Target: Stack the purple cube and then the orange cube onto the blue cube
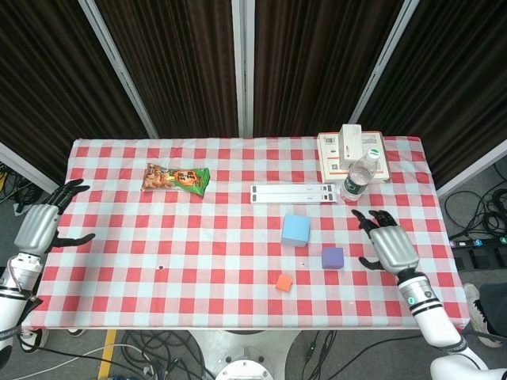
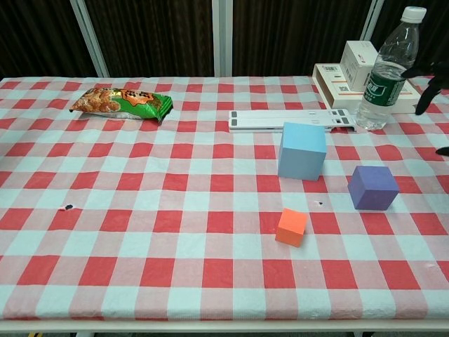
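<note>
The blue cube point(image 1: 295, 229) point(image 2: 302, 150) stands right of the table's middle. Near it to the front right sits the purple cube point(image 1: 333, 257) point(image 2: 372, 187), and the small orange cube point(image 1: 283, 283) point(image 2: 291, 227) lies closer to the front edge. My right hand point(image 1: 388, 243) hovers over the table just right of the purple cube, fingers spread and empty; only its dark fingertips point(image 2: 426, 88) show at the chest view's right edge. My left hand point(image 1: 38, 226) hangs off the table's left edge, fingers apart, holding nothing.
A water bottle point(image 1: 361, 175) point(image 2: 386, 69) and stacked white boxes point(image 1: 352, 153) point(image 2: 360, 74) occupy the back right corner. A flat white bar point(image 1: 293, 193) point(image 2: 289, 119) lies behind the blue cube. A green snack bag point(image 1: 176, 178) point(image 2: 122, 102) rests at the back left.
</note>
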`<action>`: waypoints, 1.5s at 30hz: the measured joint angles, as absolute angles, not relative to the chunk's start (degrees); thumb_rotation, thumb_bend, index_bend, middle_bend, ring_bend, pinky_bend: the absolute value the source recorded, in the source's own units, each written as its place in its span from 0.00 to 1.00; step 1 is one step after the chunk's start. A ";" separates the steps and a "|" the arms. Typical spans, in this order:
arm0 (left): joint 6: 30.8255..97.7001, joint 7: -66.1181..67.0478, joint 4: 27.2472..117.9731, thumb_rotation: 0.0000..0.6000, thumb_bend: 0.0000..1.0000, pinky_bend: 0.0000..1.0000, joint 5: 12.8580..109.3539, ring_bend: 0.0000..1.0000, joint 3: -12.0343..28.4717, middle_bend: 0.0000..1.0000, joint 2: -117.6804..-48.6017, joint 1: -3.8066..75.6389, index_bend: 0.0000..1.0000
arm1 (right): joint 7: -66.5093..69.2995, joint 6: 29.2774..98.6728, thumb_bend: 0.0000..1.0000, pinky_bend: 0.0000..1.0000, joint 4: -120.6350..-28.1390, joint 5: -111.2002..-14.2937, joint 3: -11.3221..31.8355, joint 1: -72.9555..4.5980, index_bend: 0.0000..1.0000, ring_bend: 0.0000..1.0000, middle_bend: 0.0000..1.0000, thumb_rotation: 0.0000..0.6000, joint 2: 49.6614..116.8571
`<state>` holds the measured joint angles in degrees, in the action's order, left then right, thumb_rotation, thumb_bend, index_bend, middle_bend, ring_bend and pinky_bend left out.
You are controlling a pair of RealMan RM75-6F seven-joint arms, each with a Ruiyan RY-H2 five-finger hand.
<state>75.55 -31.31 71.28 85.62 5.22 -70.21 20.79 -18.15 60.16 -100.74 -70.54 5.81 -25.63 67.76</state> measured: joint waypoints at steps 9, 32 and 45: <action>76.47 -33.57 69.75 1.00 0.03 0.29 85.87 0.16 4.88 0.22 -70.18 19.79 0.24 | -19.84 56.36 0.12 0.09 -94.15 -74.18 3.70 -29.08 0.10 0.10 0.30 1.00 73.74; 75.06 -36.74 65.24 1.00 0.06 0.29 85.45 0.16 4.89 0.22 -71.78 19.91 0.24 | -23.93 53.68 0.12 0.09 -90.82 -70.36 2.45 -31.39 0.10 0.10 0.31 1.00 77.92; 74.65 -38.25 63.56 1.00 0.06 0.29 85.27 0.16 4.87 0.22 -72.12 19.81 0.24 | -24.01 54.62 0.15 0.09 -88.15 -70.27 2.85 -32.05 0.11 0.18 0.44 1.00 81.00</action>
<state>74.65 -38.25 63.56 85.27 4.87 -72.12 19.81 -24.01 54.62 -88.15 -70.27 2.85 -32.05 81.00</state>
